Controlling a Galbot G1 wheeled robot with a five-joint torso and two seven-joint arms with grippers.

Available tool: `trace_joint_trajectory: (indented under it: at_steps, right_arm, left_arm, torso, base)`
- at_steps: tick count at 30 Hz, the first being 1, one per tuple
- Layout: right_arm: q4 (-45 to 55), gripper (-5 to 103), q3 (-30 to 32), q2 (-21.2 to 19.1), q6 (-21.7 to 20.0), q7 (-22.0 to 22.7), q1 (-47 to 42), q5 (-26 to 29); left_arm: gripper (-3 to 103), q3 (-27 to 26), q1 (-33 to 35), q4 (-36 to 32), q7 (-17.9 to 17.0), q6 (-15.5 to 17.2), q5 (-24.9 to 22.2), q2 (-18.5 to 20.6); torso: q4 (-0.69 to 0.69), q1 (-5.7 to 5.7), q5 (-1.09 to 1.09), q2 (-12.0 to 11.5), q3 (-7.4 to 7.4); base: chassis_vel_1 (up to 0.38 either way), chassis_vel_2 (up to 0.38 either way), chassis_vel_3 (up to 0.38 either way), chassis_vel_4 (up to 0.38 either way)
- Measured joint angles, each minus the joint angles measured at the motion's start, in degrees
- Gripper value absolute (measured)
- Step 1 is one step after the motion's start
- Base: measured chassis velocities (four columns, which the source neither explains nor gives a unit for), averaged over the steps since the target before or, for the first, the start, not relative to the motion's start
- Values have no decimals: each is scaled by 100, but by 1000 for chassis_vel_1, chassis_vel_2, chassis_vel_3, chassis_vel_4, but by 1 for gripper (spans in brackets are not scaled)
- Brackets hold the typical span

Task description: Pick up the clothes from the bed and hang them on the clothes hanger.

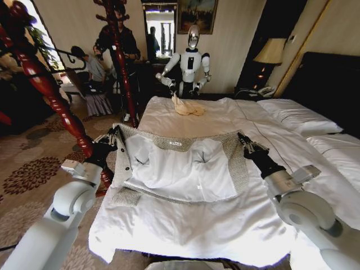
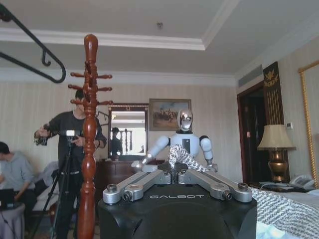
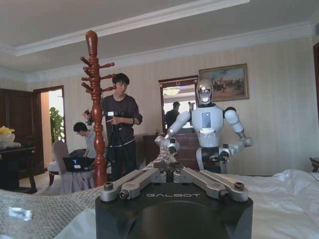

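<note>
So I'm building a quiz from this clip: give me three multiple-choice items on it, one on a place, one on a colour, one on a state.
1. Where does the small cream garment lie?
A. On the bed's far edge, beyond the cardigan
B. On a pillow
C. On the carpet

2. What colour is the cardigan's lining?
A. Red
B. White
C. Black

3. What is the left claw doing?
A. Hanging open above the bed
B. Shut on the cardigan
C. Shut on the coat stand

Answers:
1 A, it sits past the collar, toward the far robot.
2 B, the spread-open inside is white.
3 B, the left wrist view shows knit pinched between its fingers; the right claw grips the other shoulder likewise.
</note>
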Motion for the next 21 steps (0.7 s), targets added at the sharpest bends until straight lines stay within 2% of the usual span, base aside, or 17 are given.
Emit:
trace_joint_trajectory:
  at_steps: [7, 11, 14, 15, 16, 17, 19, 20, 21]
  right_arm:
    - [80, 1, -30, 138, 13, -166, -324, -283]
    - [84, 1, -108, 291, -15, -166, -485, -542]
    - [20, 1, -272, 437, -42, -130, -533, -754]
    - [7, 1, -324, 490, -43, -127, -549, -811]
    - [6, 1, -359, 521, -40, -130, -558, -826]
    - [6, 1, -359, 521, -40, -130, -558, -826]
    - [36, 1, -382, 533, 24, -198, -544, -766]
    - [66, 1, -383, 524, 67, -261, -506, -715]
    - [95, 1, -383, 510, 105, -322, -457, -657]
  left_arm:
    - [2, 122, 154, 111, -189, 192, 83, -245]
    - [2, 415, 339, 373, -180, 249, 678, -497]
    - [2, 592, 420, 498, -299, 238, 867, -675]
    - [-1, 639, 429, 524, -353, 235, 888, -739]
    - [3, 667, 429, 551, -421, 234, 896, -785]
    - [3, 667, 429, 551, -421, 234, 896, -785]
    - [14, 683, 419, 594, -588, 227, 896, -812]
    - [14, 676, 419, 596, -641, 217, 889, -805]
    - [19, 645, 421, 590, -679, 201, 862, -787]
  torso:
    - [-1, 0, 0, 0, 0]
    - [0, 1, -1, 0, 0]
    - [-1, 1, 0, 0, 0]
    - [-1, 1, 0, 0, 0]
    - [-2, 1, 1, 0, 0]
    - [-2, 1, 1, 0, 0]
    - [-2, 1, 0, 0, 0]
    - [-1, 1, 0, 0, 0]
    - [0, 1, -1, 0, 0]
  base:
    - [0, 0, 0, 0]
    - [0, 0, 0, 0]
    - [0, 0, 0, 0]
    - [0, 0, 0, 0]
    - [0, 0, 0, 0]
    - [0, 0, 0, 0]
    - [0, 0, 0, 0]
    - [0, 0, 0, 0]
    - [0, 0, 0, 0]
